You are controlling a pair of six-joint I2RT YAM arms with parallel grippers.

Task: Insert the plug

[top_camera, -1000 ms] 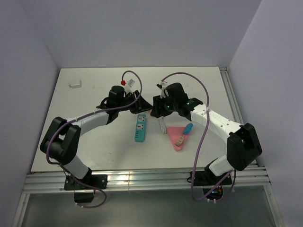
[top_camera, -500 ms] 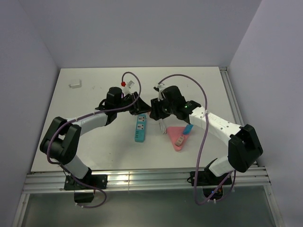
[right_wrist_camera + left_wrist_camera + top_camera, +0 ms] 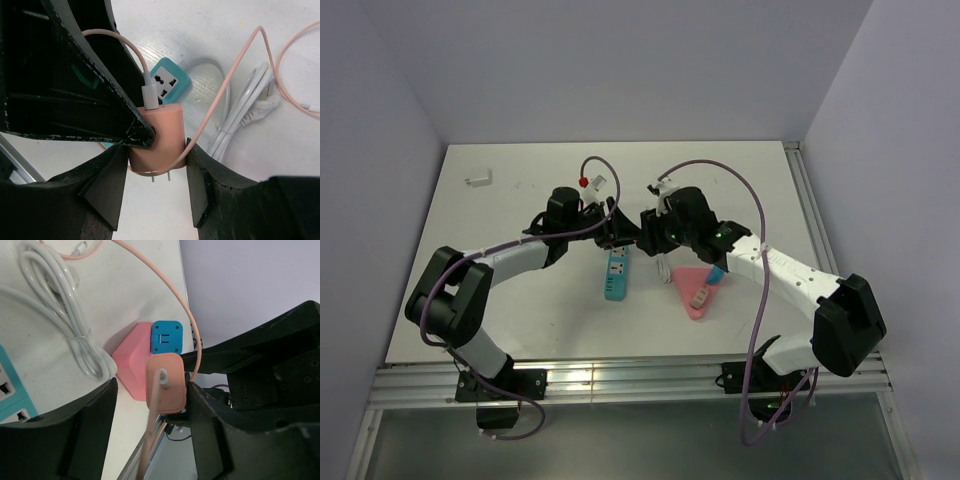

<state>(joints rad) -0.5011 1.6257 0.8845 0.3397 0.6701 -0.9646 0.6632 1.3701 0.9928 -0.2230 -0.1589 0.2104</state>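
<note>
A salmon-pink plug (image 3: 157,137) with a thin pink cable (image 3: 235,65) sits between the fingers of my right gripper (image 3: 157,150), which is shut on it, prongs pointing down at the table. The teal power strip (image 3: 170,82) lies just beyond it and also shows in the top view (image 3: 616,273). My left gripper (image 3: 152,390) is open around the same plug (image 3: 166,382); one finger touches it, the other stands apart. In the top view both grippers, left (image 3: 623,238) and right (image 3: 645,238), meet above the strip's far end and hide the plug.
A bundled white cable (image 3: 665,268) lies right of the strip. A pink wedge (image 3: 692,290) with a blue adapter (image 3: 717,272) sits further right. A small white object (image 3: 478,179) lies at the far left corner.
Both grippers have stayed close together above the strip's far end. My left gripper has barely moved, and its fingers flank the plug held by my right gripper.
</note>
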